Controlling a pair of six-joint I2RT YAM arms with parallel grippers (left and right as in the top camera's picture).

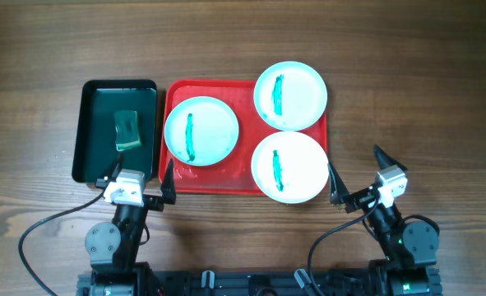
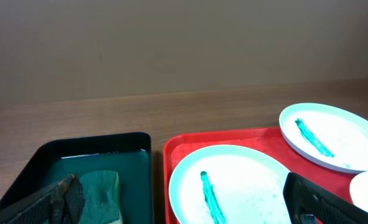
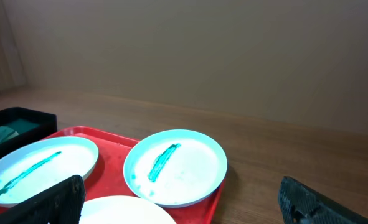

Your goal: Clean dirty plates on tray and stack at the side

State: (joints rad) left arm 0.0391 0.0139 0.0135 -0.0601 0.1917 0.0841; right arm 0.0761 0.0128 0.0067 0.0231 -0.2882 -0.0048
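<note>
Three white plates with teal streaks lie on the red tray [image 1: 226,182]: one at the left [image 1: 201,130], one at the far right [image 1: 289,95], one at the near right [image 1: 289,167] overhanging the tray's front edge. My left gripper [image 1: 138,174] hovers open at the tray's near left corner, holding nothing; in the left wrist view the left plate [image 2: 233,180] lies just ahead between its fingers. My right gripper [image 1: 358,171] stands open and empty to the right of the near right plate. In the right wrist view the far plate [image 3: 174,167] is ahead.
A dark green bin [image 1: 90,131] sits left of the tray with a green sponge [image 1: 127,130] in it, also seen in the left wrist view as the sponge [image 2: 99,190]. Bare wooden table surrounds the tray on the far and right sides.
</note>
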